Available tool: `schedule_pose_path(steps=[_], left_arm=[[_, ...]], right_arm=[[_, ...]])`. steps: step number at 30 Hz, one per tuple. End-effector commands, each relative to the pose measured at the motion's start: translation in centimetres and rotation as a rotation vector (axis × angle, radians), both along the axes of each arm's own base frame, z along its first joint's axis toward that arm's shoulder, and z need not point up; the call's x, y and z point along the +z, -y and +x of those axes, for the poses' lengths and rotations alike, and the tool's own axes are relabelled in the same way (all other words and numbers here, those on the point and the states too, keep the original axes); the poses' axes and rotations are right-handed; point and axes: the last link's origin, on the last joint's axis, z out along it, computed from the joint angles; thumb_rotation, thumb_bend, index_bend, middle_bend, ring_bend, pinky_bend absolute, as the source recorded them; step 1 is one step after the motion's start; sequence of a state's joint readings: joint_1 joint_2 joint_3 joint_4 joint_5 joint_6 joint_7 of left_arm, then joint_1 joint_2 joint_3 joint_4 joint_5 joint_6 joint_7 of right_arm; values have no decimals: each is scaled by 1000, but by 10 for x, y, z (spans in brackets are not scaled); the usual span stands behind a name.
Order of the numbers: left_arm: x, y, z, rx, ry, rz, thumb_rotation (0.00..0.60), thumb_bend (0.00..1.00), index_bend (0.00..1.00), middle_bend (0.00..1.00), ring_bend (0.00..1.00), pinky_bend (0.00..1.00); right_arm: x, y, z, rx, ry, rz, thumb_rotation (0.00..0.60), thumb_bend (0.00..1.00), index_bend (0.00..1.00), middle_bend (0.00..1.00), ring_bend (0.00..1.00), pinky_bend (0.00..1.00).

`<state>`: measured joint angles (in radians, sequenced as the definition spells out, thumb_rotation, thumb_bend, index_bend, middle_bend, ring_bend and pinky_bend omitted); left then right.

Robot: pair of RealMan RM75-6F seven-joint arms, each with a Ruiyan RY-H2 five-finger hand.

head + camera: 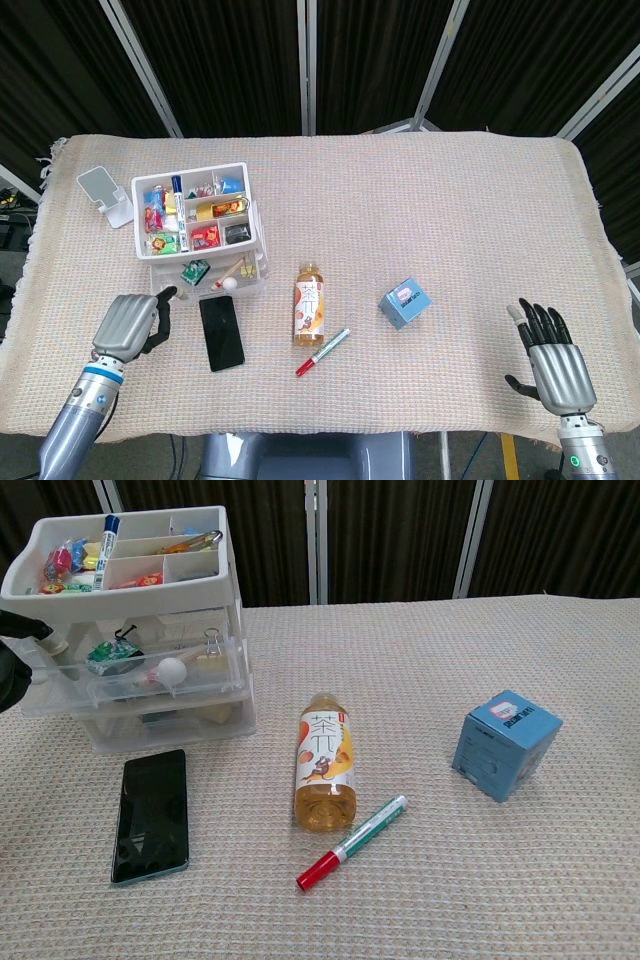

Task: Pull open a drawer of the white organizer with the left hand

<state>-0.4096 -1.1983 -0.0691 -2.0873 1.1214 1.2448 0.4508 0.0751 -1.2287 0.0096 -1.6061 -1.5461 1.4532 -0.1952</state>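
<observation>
**Drawer out at the organizer**

My left hand (130, 322) grips the front left corner of the top drawer (135, 676), which juts from the white organizer (197, 222) at the table's left. My right hand (552, 356) rests far right, fingers apart, holding nothing.

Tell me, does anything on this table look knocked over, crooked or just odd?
The tea bottle lies on its side beside the red-capped marker, rather than standing. One clear drawer of the white organizer sticks out towards the left robot hand, which is pulling it. Nothing looks spilled or broken.
</observation>
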Motion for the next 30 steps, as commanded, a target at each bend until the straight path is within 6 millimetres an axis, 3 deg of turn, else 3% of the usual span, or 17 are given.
schedule_pose_path(steps=[1,30], left_arm=[[2,6,-1,-3,1,-5,600,935,385,728,783,743],[11,29,7,-64,33,-45,600,935,399,728,783,743]], right_arm=[[0,0,0,1,-1,0,600,3,93,0,0,0],[-3,-1,1,3,-15,7,600,3,94,0,0,0]])
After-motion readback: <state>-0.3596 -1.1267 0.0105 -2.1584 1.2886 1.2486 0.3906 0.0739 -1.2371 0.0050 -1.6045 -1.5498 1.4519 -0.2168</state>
